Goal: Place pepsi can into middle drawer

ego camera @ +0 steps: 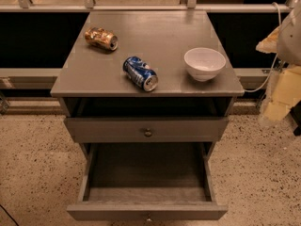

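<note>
The pepsi can (140, 73), blue with white and red markings, lies on its side near the front middle of the grey cabinet top (94, 74). The middle drawer (146, 211), the lower of the two knobbed fronts, is pulled out wide and its inside (146, 173) is empty. My gripper (276, 108) hangs as a pale blurred shape at the right edge of the view, beside the cabinet, well right of the can and touching nothing on the top.
A gold-brown can (101, 38) lies on its side at the back left of the top. A white bowl (204, 63) stands at the front right. The upper knobbed front (147, 130) is closed. A railing (141, 7) runs behind the cabinet. Speckled floor surrounds it.
</note>
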Robot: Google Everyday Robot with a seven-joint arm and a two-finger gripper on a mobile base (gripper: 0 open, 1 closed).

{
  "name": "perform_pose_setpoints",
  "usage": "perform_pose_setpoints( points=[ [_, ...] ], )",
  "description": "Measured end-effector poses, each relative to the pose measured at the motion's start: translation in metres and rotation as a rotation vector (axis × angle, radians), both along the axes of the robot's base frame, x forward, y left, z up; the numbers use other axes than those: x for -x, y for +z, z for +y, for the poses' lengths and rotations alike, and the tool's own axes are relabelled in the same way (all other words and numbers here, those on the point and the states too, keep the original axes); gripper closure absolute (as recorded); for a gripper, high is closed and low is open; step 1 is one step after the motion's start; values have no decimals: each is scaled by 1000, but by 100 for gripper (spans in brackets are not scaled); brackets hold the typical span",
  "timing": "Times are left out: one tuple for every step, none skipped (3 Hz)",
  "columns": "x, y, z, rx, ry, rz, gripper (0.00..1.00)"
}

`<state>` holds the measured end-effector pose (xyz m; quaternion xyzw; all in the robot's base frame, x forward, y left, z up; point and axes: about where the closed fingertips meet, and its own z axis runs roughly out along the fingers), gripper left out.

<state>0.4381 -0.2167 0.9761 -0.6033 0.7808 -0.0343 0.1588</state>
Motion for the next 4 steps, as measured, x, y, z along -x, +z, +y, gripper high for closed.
perform_pose_setpoints(
  points=[
    [0, 0, 0, 0, 0, 0, 0],
    [-27, -9, 38, -49, 28, -13, 0],
    [-81, -18, 130, -119, 170, -38, 0],
    [-113, -28, 190, -114, 206, -26, 0]
  ],
)
